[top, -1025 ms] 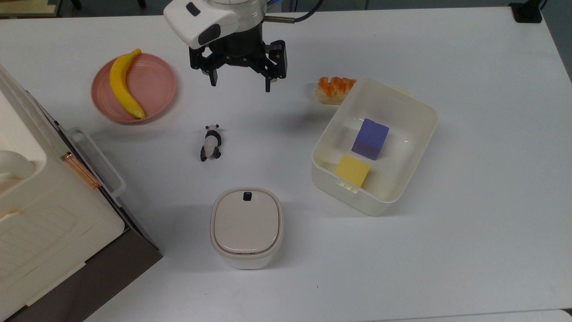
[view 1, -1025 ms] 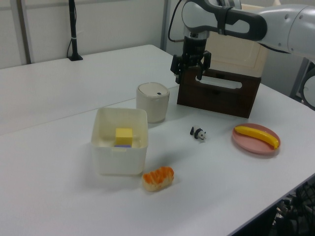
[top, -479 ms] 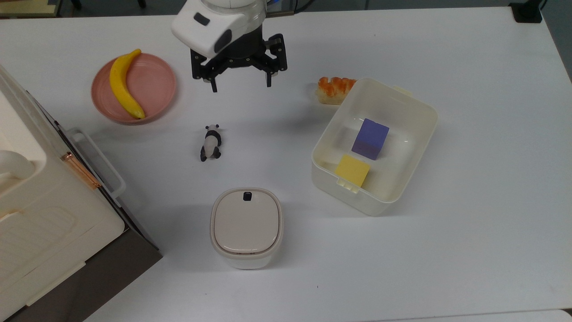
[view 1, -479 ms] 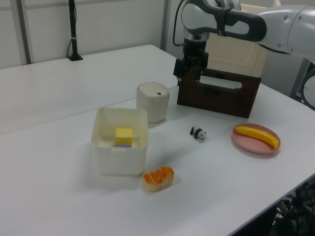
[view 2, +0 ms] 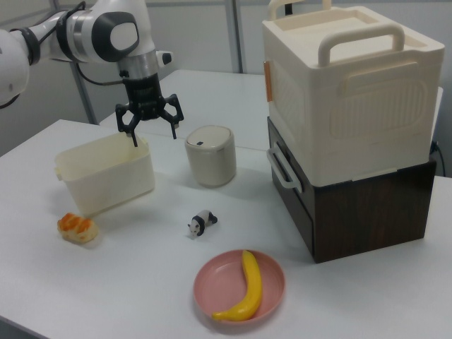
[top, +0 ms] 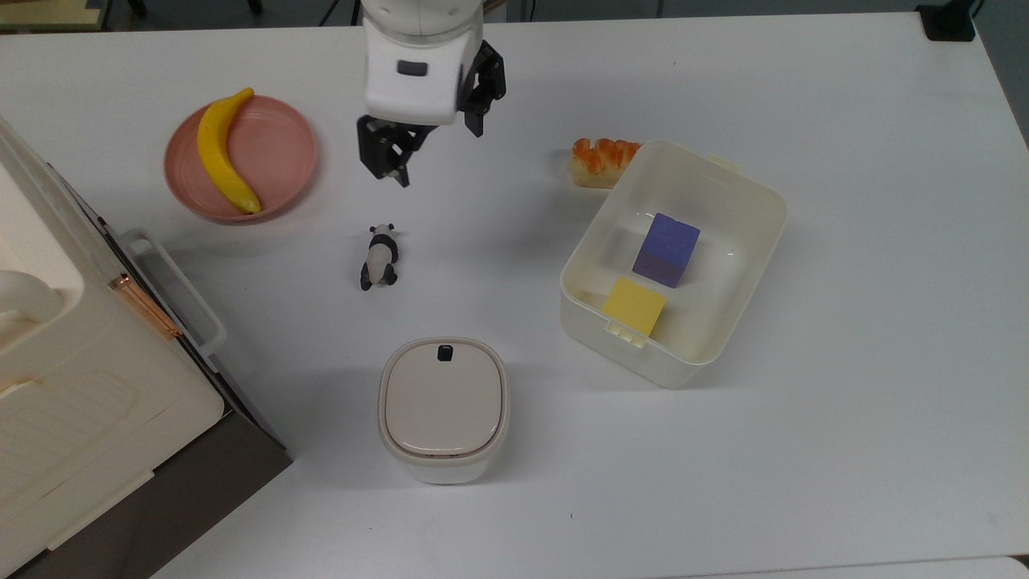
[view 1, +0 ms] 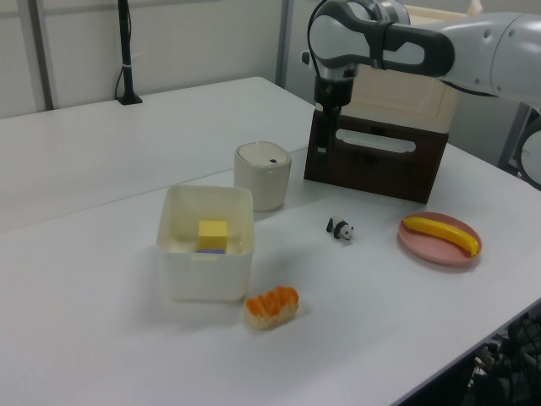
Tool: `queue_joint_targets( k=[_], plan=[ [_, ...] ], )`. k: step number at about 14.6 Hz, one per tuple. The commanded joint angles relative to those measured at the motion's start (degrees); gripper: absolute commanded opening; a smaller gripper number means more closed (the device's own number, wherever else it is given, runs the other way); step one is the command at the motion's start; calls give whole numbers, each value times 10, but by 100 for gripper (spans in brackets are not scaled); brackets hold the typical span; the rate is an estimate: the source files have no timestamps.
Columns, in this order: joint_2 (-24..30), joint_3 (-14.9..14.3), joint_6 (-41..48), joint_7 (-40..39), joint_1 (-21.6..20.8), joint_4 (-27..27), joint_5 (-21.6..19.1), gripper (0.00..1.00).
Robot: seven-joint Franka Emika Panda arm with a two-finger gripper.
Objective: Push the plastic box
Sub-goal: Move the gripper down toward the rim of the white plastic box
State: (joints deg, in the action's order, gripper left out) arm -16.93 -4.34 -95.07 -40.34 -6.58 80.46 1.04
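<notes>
In the top view, nearest the bottom edge, a lidded rounded-square canister [top: 444, 409] with a small dark button stands on the white table [top: 844, 450], and a big cream appliance [top: 72, 378] with a copper latch sits on a dark brown base at the top view's left. Above the canister stands a small panda figurine [top: 379, 256] on its legs. To the top view's right of both sits the plastic box [top: 674, 261], a lidless cream-white tub with rounded corners, turned at an angle to the table edges; inside it a purple block [top: 666, 249] and a yellow block [top: 634, 307] rest on the floor of the tub, the yellow one by the wall with the latch tab. Just beside the box's upper left corner, as the top view shows it, lies an orange-topped pastry [top: 601, 159]. Farther up and toward the top view's left, a pink plate [top: 277, 157] holds a banana [top: 223, 153]. Between plate and pastry, the gripper [top: 438, 153] hangs above the table under the arm's white wrist, its two dark fingers spread wide with nothing between them, well apart from the box. In the right view the gripper [view 2: 154, 137] shows the same wide spread, fingers pointing down, above and in front of the plastic box [view 2: 106, 173]. In the left view the box [view 1: 206, 243] stands in the foreground with the pastry [view 1: 271, 306] just before it.
</notes>
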Motion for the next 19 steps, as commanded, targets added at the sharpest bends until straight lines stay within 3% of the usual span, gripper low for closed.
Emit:
queue_joint_targets(
  k=[1,9,19],
  plan=[
    [12,-1,7,-54,-33,33,23,100],
    [0,-1,-26,-50,-109,87,40,100],
    [-65,-1,-91,46,-179,82,41,100]
  ],
)
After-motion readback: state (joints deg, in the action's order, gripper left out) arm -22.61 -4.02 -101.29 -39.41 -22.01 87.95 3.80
